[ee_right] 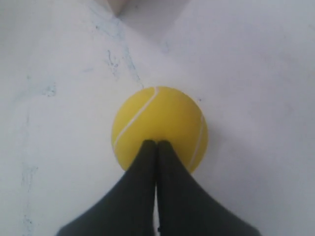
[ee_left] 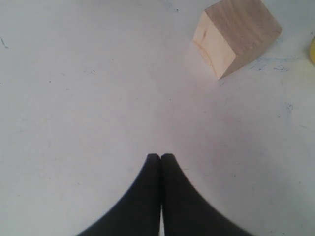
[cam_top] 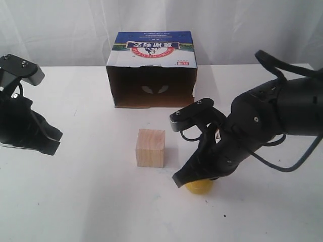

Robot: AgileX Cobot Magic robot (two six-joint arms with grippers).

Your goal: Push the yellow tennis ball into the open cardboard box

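Right wrist view: my right gripper (ee_right: 156, 143), jaws closed, empty, tips on yellow tennis ball (ee_right: 150, 114), wedge for shoving twd open cardboard box (cam_top: 151, 46).

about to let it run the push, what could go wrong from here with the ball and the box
The right gripper is shut, and its narrow tips appear to meet the yellow tennis ball at one small spot, so the ball may slip off sideways. The wooden cube stands close to the path toward the open cardboard box; a slight drift could send the ball into it.
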